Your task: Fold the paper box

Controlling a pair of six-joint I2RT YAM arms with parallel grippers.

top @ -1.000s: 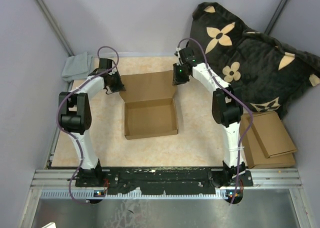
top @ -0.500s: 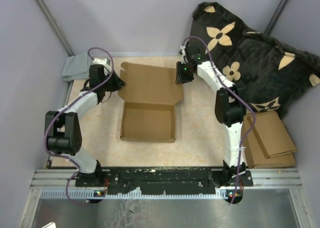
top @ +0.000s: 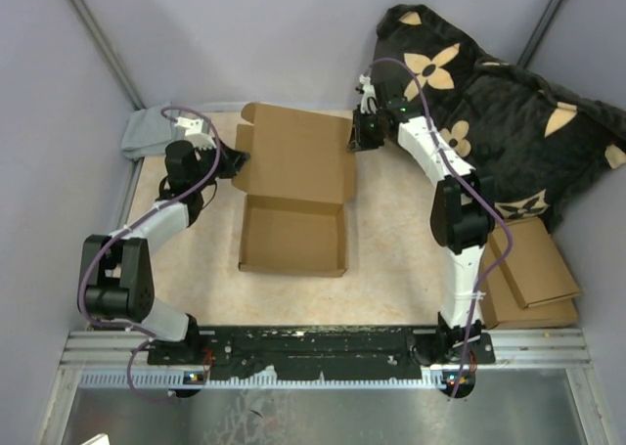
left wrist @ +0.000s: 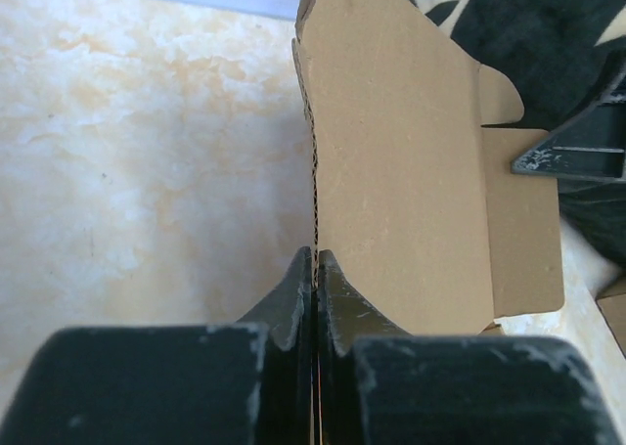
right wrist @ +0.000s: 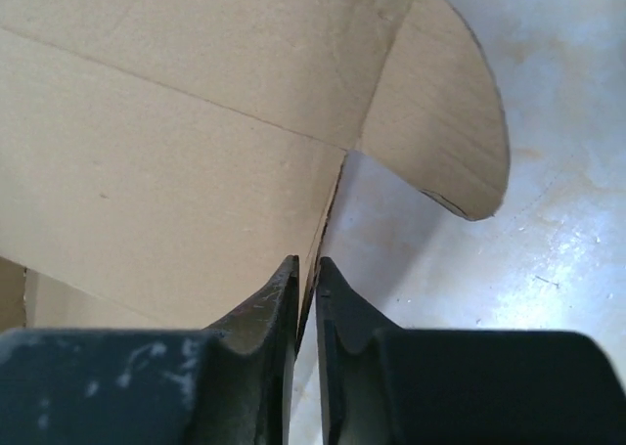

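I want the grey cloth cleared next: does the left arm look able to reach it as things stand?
Probably not yet: the grey cloth lies close by with nothing between, but the left gripper is shut on the lid edge of the paper box.

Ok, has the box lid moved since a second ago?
Yes. The paper box lid has moved back, upward in the top view; its far edge now reaches the back edge of the table.

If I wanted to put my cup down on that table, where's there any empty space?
Two bare patches of the table: one between the paper box and the right arm, one between the box and the left arm. The far end is crowded: the left gripper and right gripper clamp the lid there, beside a grey cloth and black cushion.
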